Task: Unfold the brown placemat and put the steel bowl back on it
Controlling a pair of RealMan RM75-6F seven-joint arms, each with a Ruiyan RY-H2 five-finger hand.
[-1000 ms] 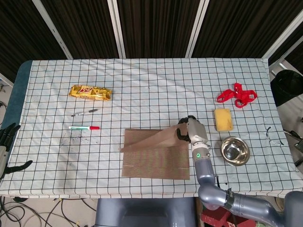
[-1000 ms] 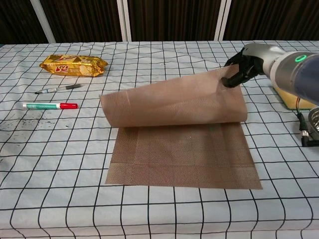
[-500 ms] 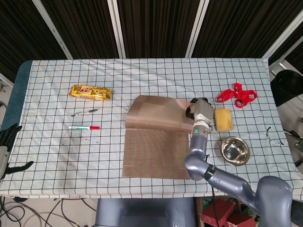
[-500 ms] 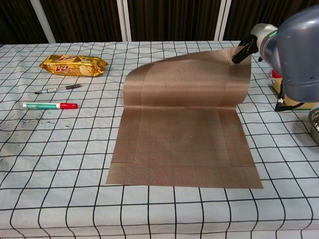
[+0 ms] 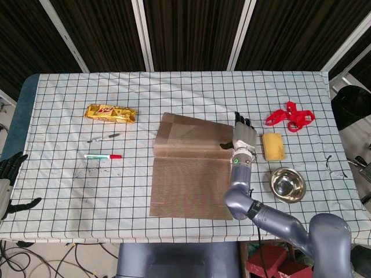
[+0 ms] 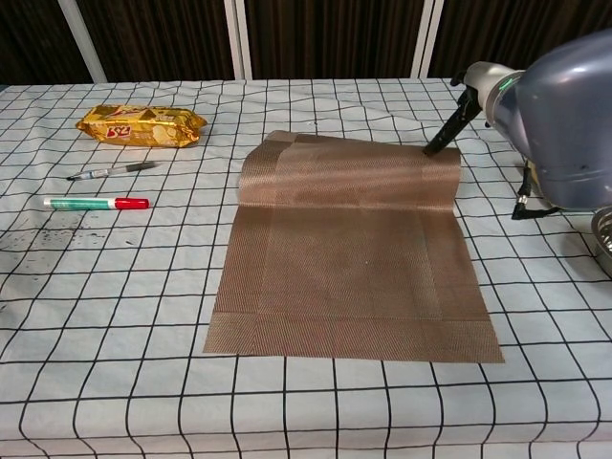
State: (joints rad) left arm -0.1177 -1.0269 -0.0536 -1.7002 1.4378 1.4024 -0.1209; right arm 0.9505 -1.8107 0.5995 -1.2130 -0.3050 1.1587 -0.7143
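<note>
The brown placemat (image 5: 188, 174) (image 6: 349, 258) lies almost flat at the middle of the checked cloth. Its far half still bulges a little along the fold line. My right hand (image 5: 243, 136) (image 6: 470, 88) is over the mat's far right corner, fingers stretched out, with one dark fingertip (image 6: 438, 143) touching that corner; nothing is gripped. To the right of the mat, on the cloth, stands the steel bowl (image 5: 288, 185) (image 6: 604, 237), apart from the hand. My left hand (image 5: 8, 180) hangs off the table's left edge with fingers spread and nothing in it.
A yellow sponge (image 5: 273, 146) and a red strap (image 5: 290, 116) lie behind the bowl. A gold snack packet (image 5: 111, 113) (image 6: 142, 124), a pen (image 5: 104, 138) and a red-capped marker (image 5: 102, 156) (image 6: 96, 203) lie left of the mat.
My right hand carried the mat's folded half up and away from me, laid it down on the far side, and let go of the corner. The bowl has not moved.
</note>
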